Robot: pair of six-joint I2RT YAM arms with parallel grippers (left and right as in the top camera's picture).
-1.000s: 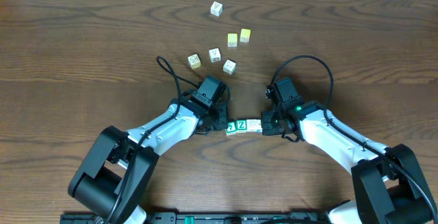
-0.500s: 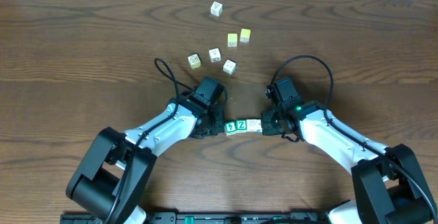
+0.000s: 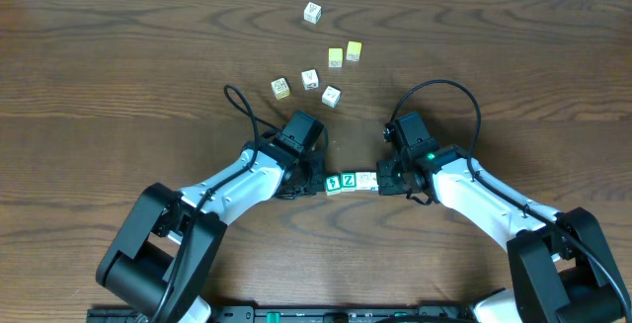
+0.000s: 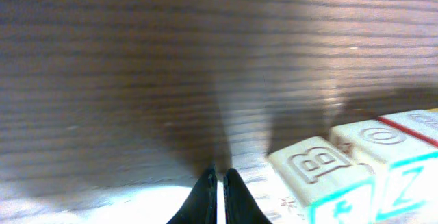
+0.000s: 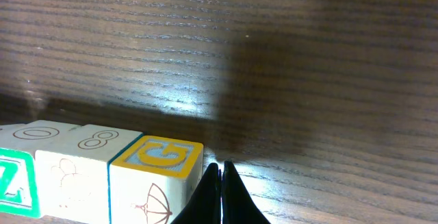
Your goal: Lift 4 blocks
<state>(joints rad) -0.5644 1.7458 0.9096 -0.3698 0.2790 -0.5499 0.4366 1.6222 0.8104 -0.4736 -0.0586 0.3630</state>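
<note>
Four blocks (image 3: 352, 181) being flanked in a row on the table (image 3: 118, 66), left gripper (image 4: 219, 181) being pressed shut, empty, beside one end, right gripper (image 5: 220, 172) likewise beside the other

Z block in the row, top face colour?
White with a green letter and border on the Z block; the overhead view shows it best.

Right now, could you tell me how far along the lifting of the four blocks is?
Done: four blocks sit lined up in a row. In hand: the shut left tool and shut right tool flank its ends, ready to squeeze. Left: the lift itself; the row appears to rest on the table.
</note>
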